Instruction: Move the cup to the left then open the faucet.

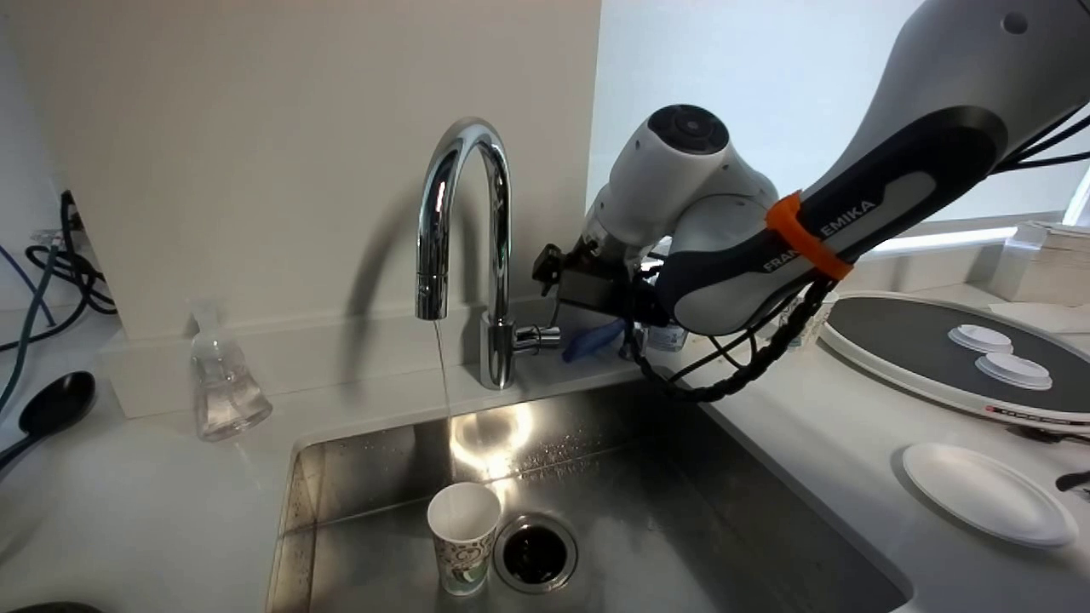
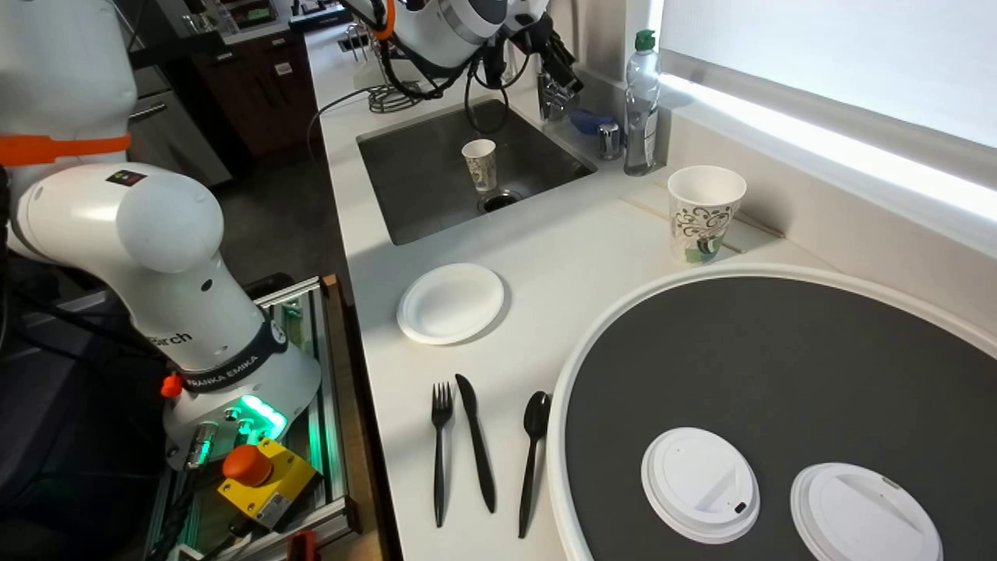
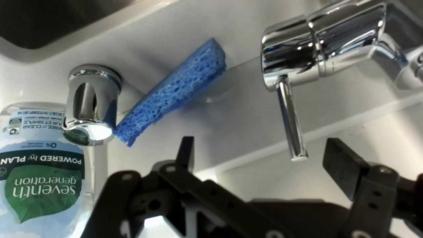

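1. In an exterior view, lower middle, the cup [image 1: 464, 543] stands beside the drain [image 1: 535, 555], probably to catch the faucet [image 1: 498, 255] trickle [image 1: 442, 366].
2. In an exterior view, upper middle, it's inside the sink [image 2: 424, 183], presumably against splashes.
3. Wrist view, bottom: gripper [image 3: 263, 160] jaws apart, lever [image 3: 290, 119] showing between, likely for nudging.

a kitchen: steel sink [image 1: 664, 519] in a counter [image 2: 568, 249], faucet [image 1: 500, 255] and sponge [image 3: 175, 89] along the sink's wall-side edge, plate [image 2: 450, 304] and fork [image 2: 439, 452] near the counter's front edge, dark cabinets [image 2: 253, 93] beyond.
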